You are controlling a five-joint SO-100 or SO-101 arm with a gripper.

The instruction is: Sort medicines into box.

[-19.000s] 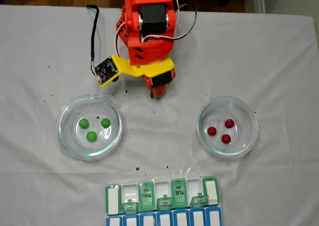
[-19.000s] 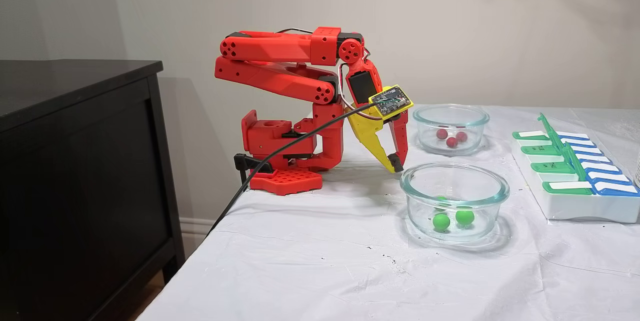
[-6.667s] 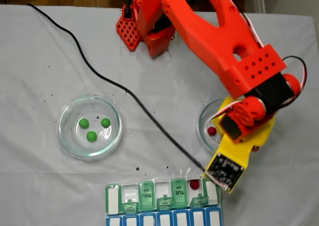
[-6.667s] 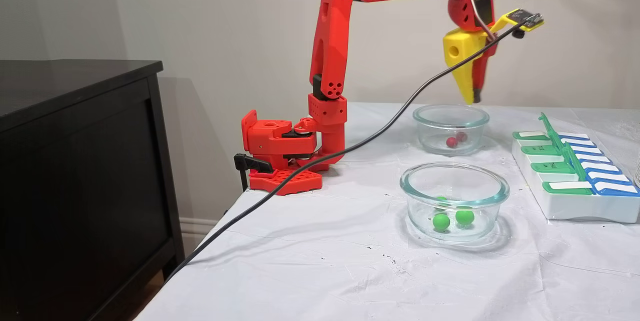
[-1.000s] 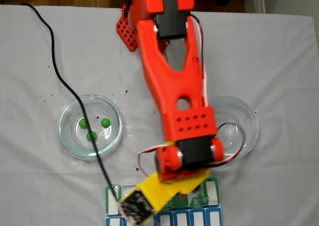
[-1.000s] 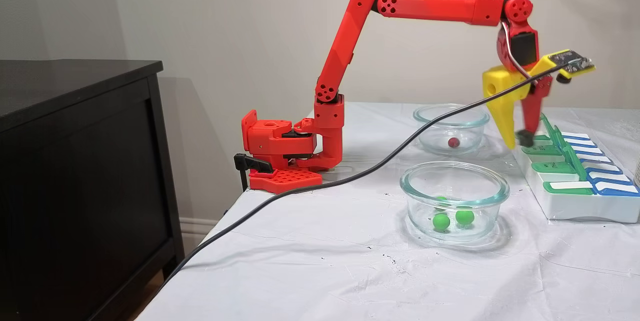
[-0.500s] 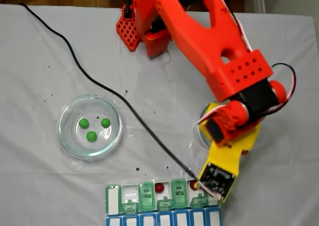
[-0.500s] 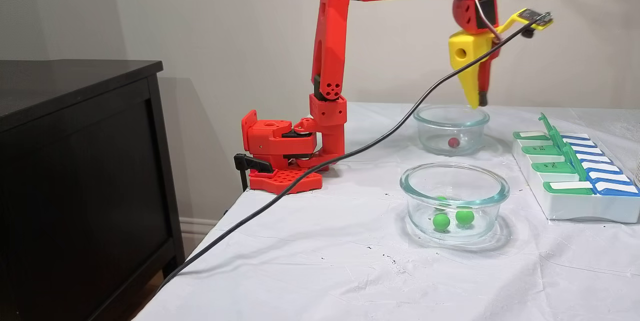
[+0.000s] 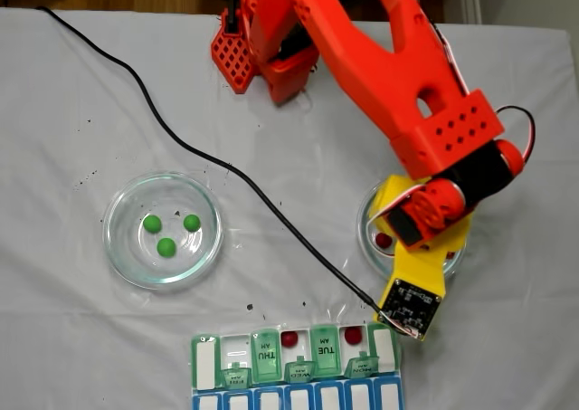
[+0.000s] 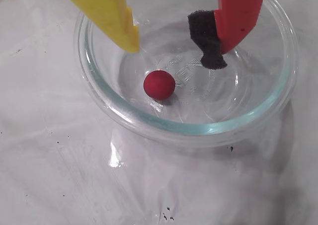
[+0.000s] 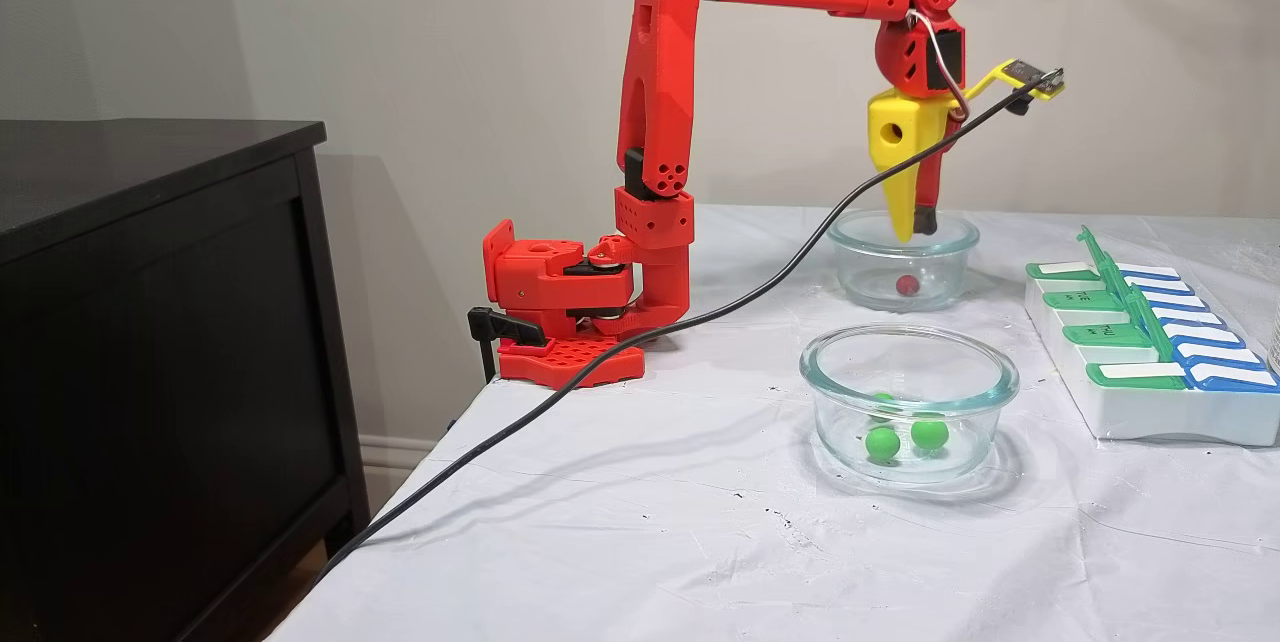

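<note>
One dark red medicine (image 10: pixel 159 84) lies in a clear glass dish (image 10: pixel 99 93), also seen in both fixed views (image 9: pixel 384 241) (image 11: pixel 906 285). My gripper (image 10: pixel 171 51) hangs open just above it at rim height (image 11: pixel 914 228), yellow finger left, red finger with black pad (image 10: pixel 211 41) right, nothing between them. Two red medicines (image 9: pixel 289 338) (image 9: pixel 353 335) sit in open compartments of the box (image 9: pixel 206 363) (image 11: pixel 1150 417). Three green medicines (image 9: pixel 166 246) (image 11: pixel 882 443) rest in the other dish (image 9: pixel 110 238) (image 11: pixel 1005 392).
A black cable (image 9: pixel 226 167) (image 11: pixel 600 362) runs from the wrist camera across the white cloth and off the table's edge. The arm's red base (image 11: pixel 560 302) stands at the back. A dark cabinet (image 11: pixel 150 322) stands beside the table.
Earlier the gripper was over the box; a second red medicine now lies there. The arm swung back to the red dish and has lowered to its rim.
</note>
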